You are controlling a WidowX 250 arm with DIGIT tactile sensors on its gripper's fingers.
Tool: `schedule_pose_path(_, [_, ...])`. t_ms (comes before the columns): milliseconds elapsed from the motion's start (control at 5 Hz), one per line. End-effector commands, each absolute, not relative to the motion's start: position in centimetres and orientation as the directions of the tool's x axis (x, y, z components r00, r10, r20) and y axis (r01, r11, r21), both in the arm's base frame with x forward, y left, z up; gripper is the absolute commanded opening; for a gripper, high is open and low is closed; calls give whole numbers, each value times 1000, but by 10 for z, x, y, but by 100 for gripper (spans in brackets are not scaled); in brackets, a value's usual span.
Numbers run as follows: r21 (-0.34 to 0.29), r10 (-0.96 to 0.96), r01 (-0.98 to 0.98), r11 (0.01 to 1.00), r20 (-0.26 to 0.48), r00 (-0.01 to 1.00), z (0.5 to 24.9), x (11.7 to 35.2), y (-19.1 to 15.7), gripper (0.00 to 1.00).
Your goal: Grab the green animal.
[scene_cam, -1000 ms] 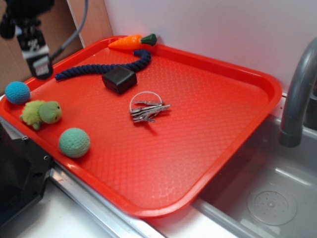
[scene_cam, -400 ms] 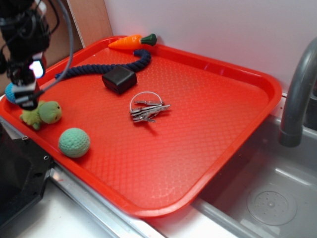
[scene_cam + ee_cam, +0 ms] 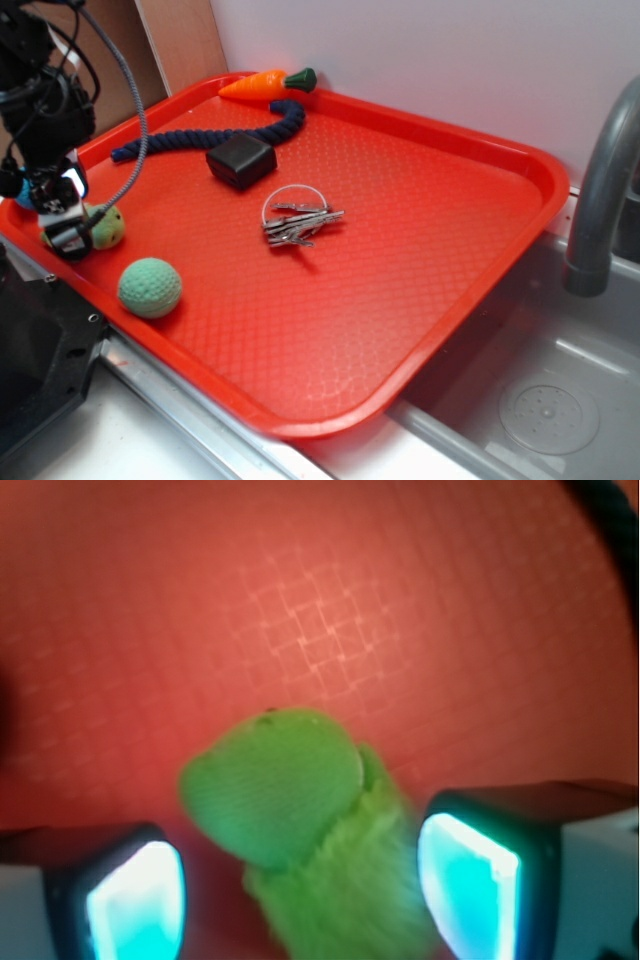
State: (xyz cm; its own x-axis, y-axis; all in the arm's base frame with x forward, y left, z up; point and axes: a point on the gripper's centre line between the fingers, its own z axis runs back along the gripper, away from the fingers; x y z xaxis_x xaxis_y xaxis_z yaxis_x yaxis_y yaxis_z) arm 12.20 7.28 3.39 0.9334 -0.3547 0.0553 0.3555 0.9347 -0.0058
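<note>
Exterior view: gripper [image 3: 62,222] covers most of the green animal [image 3: 108,226], only its right part showing; blue ball [image 3: 22,195] almost wholly hidden behind the arm; faucet [image 3: 600,200] cut by right edge. Wrist view: green animal [image 3: 300,830] blurred, its lower body cut by bottom edge; both fingers [image 3: 470,880] cropped at bottom, dark rope [image 3: 612,515] clipped at top right corner

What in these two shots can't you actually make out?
- Green animal, exterior view: body mostly hidden behind the tool.
- Green animal, wrist view: lower body cut off by the bottom edge, blurred.
- Pads: contact with the toy unclear.
- Blue ball: mostly behind the arm.
</note>
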Motion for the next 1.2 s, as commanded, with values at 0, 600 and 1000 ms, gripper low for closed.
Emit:
schedule_pose_path(0, [-22, -357, 358, 933, 32, 933, 10, 136, 69, 100])
schedule_pose_path(600, [-32, -299, 300, 953, 22, 954, 18, 134, 74, 0])
schedule_pose_path(1000, [-14, -74, 77, 997, 160, 984, 115, 142, 35, 0])
